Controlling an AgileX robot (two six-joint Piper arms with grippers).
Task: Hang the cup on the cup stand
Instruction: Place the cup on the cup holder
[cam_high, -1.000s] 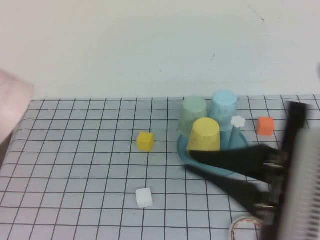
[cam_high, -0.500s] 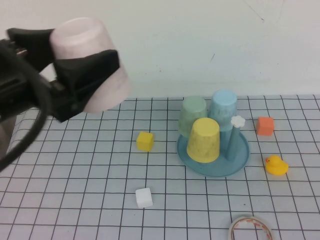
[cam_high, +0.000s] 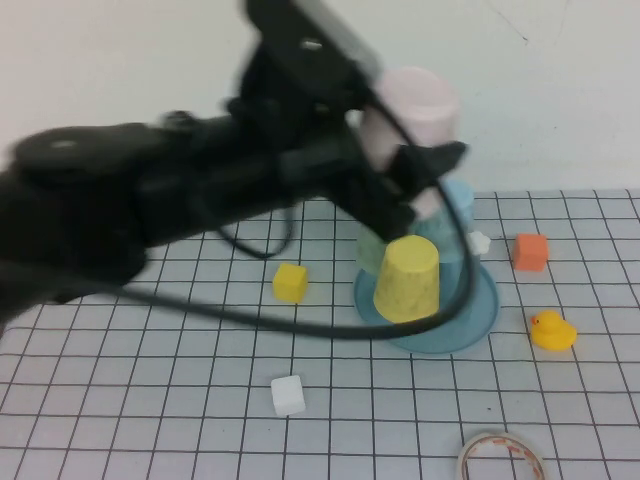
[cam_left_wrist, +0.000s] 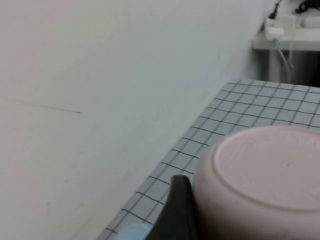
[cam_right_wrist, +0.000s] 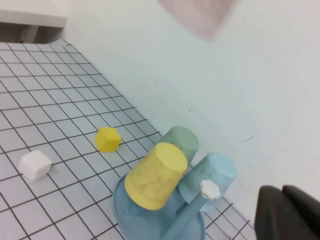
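My left gripper (cam_high: 418, 180) is shut on the pale pink cup (cam_high: 410, 105), held upside down in the air above the cup stand (cam_high: 470, 325). In the left wrist view the cup's base (cam_left_wrist: 265, 185) fills the lower right corner beside one black finger (cam_left_wrist: 177, 210). The stand's round blue base carries a yellow cup (cam_high: 408, 280), a green cup (cam_high: 372, 245) and a light blue cup (cam_high: 462, 205) on its pegs. One peg with a white flower tip (cam_high: 478, 241) stands bare. In the right wrist view the stand (cam_right_wrist: 125, 200) and the blurred pink cup (cam_right_wrist: 197, 15) show, and my right gripper (cam_right_wrist: 287, 212) is shut and empty.
A yellow block (cam_high: 290, 282) lies left of the stand and a white block (cam_high: 288, 395) nearer the front. An orange block (cam_high: 531, 251) and a yellow duck (cam_high: 551, 330) lie right of the stand. A tape roll (cam_high: 500, 458) sits at the front edge.
My left arm has swung from the far left to above the stand, carrying the pink cup. My right arm left the high view a second ago.
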